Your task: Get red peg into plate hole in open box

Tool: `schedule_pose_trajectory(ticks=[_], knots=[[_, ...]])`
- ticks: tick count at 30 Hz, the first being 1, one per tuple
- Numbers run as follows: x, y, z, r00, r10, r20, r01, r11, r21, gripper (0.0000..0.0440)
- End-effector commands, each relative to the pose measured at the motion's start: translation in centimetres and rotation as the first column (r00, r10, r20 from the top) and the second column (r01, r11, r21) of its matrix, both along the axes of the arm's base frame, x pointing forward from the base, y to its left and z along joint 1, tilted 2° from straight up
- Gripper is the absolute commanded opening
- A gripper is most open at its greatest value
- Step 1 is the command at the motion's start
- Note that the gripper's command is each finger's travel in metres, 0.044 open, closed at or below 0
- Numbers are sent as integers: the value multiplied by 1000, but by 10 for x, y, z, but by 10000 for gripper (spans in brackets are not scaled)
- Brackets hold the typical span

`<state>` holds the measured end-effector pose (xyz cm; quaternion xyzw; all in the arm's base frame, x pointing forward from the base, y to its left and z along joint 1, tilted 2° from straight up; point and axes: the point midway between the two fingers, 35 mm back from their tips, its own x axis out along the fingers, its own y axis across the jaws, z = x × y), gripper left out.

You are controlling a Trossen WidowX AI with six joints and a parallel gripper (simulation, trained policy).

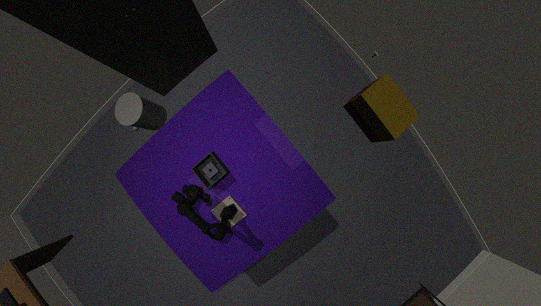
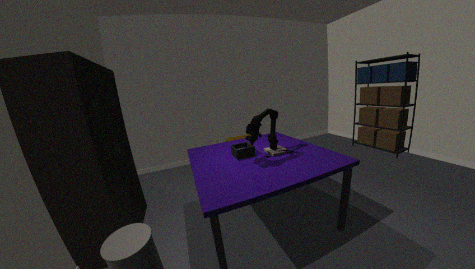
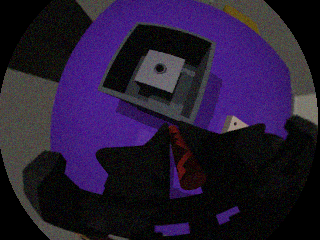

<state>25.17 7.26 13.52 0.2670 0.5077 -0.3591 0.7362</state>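
Observation:
The red peg [image 3: 189, 167] is between the fingers of my gripper [image 3: 172, 125] [image 2: 254, 142], which is shut on it. In the wrist view the peg runs slantwise, its far end at the fingertips. The gripper is above the table, beside the open dark grey box [image 1: 201, 179] [image 2: 245, 153] [image 3: 201, 82], on the side toward the arm's base. The box stands upright. The light grey plate [image 1: 206, 171] [image 3: 172, 79] inside it shows a round dark hole near its middle, with no peg in it. The peg cannot be made out in the top and exterior views.
The purple table [image 1: 228, 113] [image 2: 233, 180] carries the box and the arm's pale base plate [image 1: 238, 215] [image 2: 270, 153] [image 3: 231, 124]. The box walls stand up around the plate. A white cylinder [image 1: 129, 109] [image 2: 126, 241] and a yellow block [image 1: 390, 106] are beyond the table's edges.

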Motion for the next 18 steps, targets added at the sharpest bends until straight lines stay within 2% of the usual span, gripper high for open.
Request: schedule_pose_trajectory(ticks=[1,10,18], knots=[[13,-11,5,999,-27,24,27,1000,-9,0],[42,-47,1,997,-69,42,71,997,-26,0],[63,-74,-12,998,-58,27,59,998,-25,0]])
